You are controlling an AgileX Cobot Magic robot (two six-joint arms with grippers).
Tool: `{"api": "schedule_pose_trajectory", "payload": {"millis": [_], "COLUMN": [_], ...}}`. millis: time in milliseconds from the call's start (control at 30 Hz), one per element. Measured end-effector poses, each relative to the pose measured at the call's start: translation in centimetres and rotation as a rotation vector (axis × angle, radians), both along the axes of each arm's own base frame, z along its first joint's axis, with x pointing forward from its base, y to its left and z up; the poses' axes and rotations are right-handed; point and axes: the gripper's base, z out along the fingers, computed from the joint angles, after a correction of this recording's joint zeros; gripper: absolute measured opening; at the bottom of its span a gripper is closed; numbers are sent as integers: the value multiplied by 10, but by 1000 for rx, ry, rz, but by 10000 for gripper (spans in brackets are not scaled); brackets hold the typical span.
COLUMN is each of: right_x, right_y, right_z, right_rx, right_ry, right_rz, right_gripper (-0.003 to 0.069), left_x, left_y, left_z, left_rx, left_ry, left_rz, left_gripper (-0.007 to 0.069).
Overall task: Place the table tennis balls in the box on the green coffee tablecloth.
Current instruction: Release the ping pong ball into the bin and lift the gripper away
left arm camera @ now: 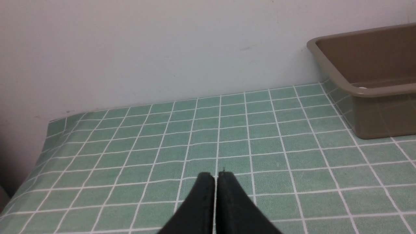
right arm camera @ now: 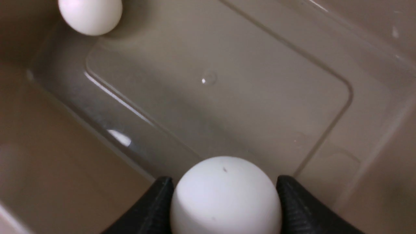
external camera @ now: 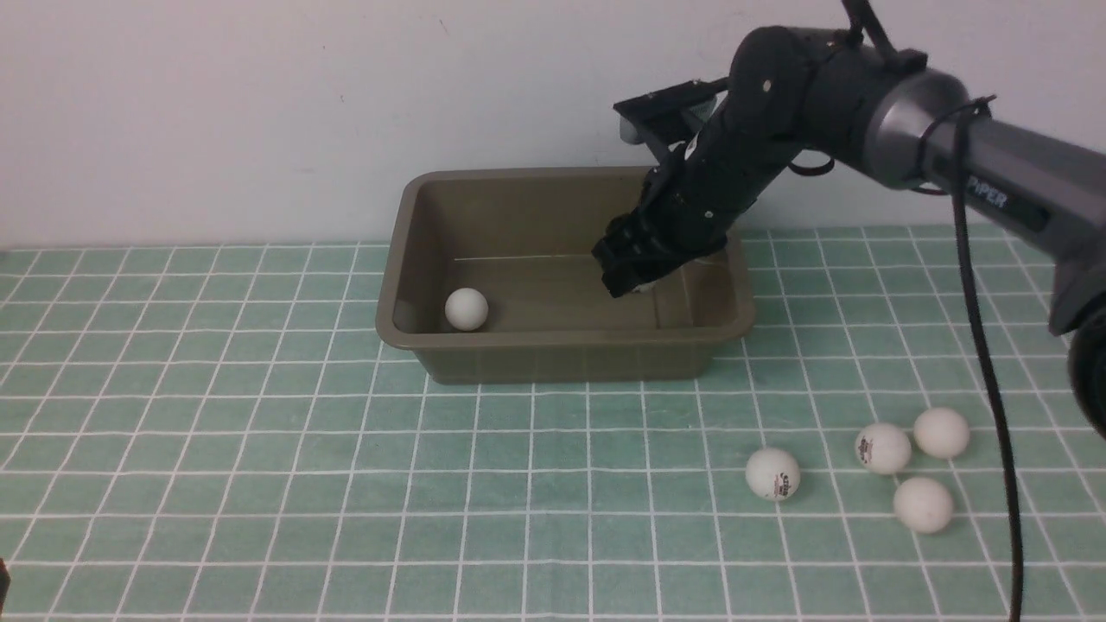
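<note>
The olive-brown box (external camera: 566,350) stands on the green coffee tablecloth (external camera: 259,449) near the back wall. One white table tennis ball (external camera: 467,308) lies in its left front corner and shows again in the right wrist view (right arm camera: 90,14). My right gripper (external camera: 635,275) reaches down inside the box's right half, shut on another ball (right arm camera: 225,196) held between both black fingers above the box floor. Several more balls lie on the cloth at the front right (external camera: 772,473) (external camera: 882,447) (external camera: 941,432) (external camera: 923,504). My left gripper (left arm camera: 215,177) is shut and empty over bare cloth, left of the box (left arm camera: 373,91).
A pale wall runs right behind the box. The right arm's black cable (external camera: 985,363) hangs down over the front right of the cloth, close to the loose balls. The cloth's left edge (left arm camera: 45,130) drops off near the left gripper.
</note>
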Motion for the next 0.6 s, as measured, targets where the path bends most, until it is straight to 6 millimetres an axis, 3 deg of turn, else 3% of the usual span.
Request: {"api": "schedule_pose_trajectory", "payload": {"millis": [133,300,400,467,600], "right_x": [3,3,3,3,4], "right_y": [0,0,0,-1,-8], "right_z": [-1,-1,2,11,58], "right_rx": [-6,-7,-16,-33,-97], "right_ry": [-9,-15,-18,-21,-101], "right_rz": [0,0,4,16,22], "right_gripper": [371,449,458,460,460], "left_x": [0,0,0,0,0], "left_y": [0,0,0,0,0], "left_z": [0,0,0,0,0], "left_rx": [0,0,0,0,0], "left_ry": [0,0,0,0,0], "left_rz": [0,0,0,0,0], "left_gripper": [-8,-8,-8,-8,-8]}}
